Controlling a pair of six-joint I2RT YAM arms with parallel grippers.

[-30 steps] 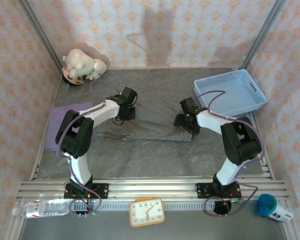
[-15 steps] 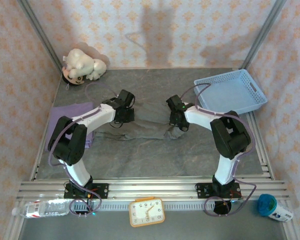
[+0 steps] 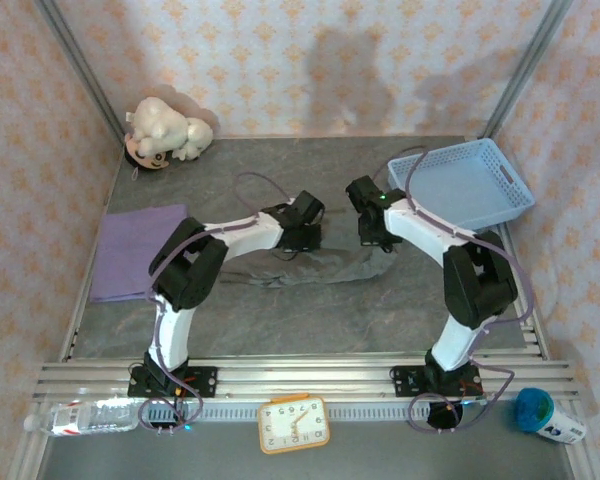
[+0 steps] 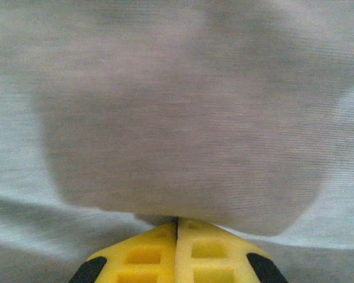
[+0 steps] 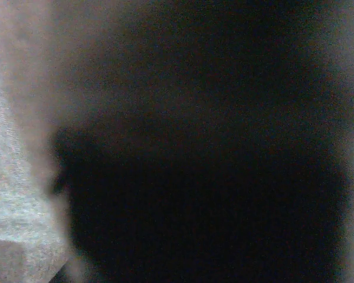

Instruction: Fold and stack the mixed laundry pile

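- So far, the purple shirt (image 3: pixel 135 250) lies folded flat at the frame's left.
- Centre frame, the grey shirt (image 3: pixel 320 268) is bunched; I judge that its folding and the stacking remain to be done.
- The left gripper (image 4: pixel 177 224) is clamped on that cloth; the right gripper (image 3: pixel 372 240) sits at its right end, grip unclear.
- Upper right, the basket (image 3: pixel 480 190) holds no laundry.

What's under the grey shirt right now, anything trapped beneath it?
The grey shirt lies bunched on the dark table, and bare table shows along its edges. Whatever sits directly beneath the cloth is covered and cannot be made out.
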